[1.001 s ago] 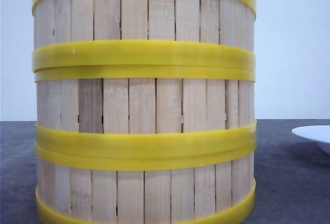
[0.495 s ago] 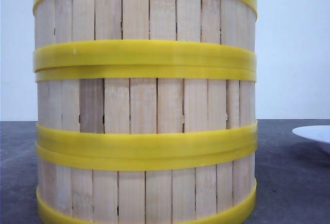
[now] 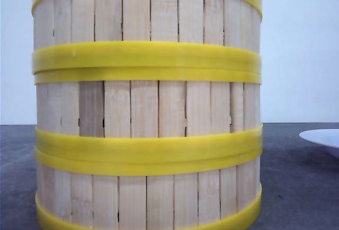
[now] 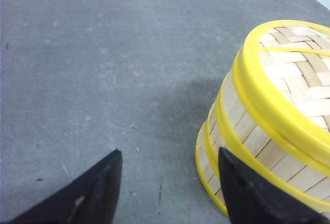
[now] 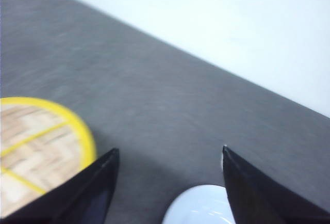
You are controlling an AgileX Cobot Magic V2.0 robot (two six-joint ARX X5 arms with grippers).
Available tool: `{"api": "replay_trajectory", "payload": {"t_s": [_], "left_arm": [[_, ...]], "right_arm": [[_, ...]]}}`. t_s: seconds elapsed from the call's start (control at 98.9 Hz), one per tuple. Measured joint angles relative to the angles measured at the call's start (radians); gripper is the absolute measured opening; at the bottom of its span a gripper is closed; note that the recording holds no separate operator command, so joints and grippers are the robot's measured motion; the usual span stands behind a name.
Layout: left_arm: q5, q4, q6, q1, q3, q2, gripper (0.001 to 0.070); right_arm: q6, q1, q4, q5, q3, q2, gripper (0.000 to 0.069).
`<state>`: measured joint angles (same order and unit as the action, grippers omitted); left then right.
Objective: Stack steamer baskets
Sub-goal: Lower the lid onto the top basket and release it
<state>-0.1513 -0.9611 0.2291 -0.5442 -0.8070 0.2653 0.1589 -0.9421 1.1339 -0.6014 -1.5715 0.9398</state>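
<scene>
Front view: slatted wooden steamer baskets (image 3: 146, 108) stacked, yellow-banded.

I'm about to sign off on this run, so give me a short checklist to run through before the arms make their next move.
1. All three steamer baskets in one column: ok, three tiers show in the front view.
2. Tiers aligned: ok, the yellow bands sit level and the walls line up; the far side is hidden.
3. Left gripper empty and open: ok, only bare table shows between its fingers, beside the stack's wall.
4. Right gripper empty and open: ok, nothing between its fingers, though the picture is blurred.
5. White plate apart from the stack: ok, grey table shows between them.
6. Top basket seated fully: cannot tell, its upper rim is cut off in the front view.
</scene>
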Motion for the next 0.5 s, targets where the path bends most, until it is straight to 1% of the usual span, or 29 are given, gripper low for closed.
{"api": "replay_trajectory", "payload": {"t_s": [0.212, 0.394, 0.425, 0.445, 0.475, 0.485, 0.495], "left_arm": [[0.0, 0.0, 0.0, 0.0, 0.0, 0.0, 0.0354], [0.0, 0.012, 0.0, 0.0, 0.0, 0.0, 0.0354], [0.0, 0.011, 0.0, 0.0, 0.0, 0.0, 0.0353], [0.0, 0.011, 0.0, 0.0, 0.0, 0.0, 0.0352], [0.0, 0.011, 0.0, 0.0, 0.0, 0.0, 0.0341], [0.0, 0.011, 0.0, 0.0, 0.0, 0.0, 0.0334], [0.0, 0.011, 0.0, 0.0, 0.0, 0.0, 0.0324]], "right_arm": [[0.119, 0.0, 0.012, -0.002, 0.228, -0.177, 0.0388], [0.2, 0.0, 0.016, 0.002, 0.364, -0.264, 0.0384], [0.208, 0.0, 0.017, 0.002, 0.372, -0.27, 0.0363], [0.212, 0.0, 0.019, 0.003, 0.375, -0.273, 0.0335], [0.215, 0.0, 0.022, 0.002, 0.376, -0.274, 0.0269], [0.216, 0.0, 0.022, 0.002, 0.376, -0.275, 0.0241], [0.216, 0.0, 0.022, 0.002, 0.376, -0.275, 0.0196]]}}
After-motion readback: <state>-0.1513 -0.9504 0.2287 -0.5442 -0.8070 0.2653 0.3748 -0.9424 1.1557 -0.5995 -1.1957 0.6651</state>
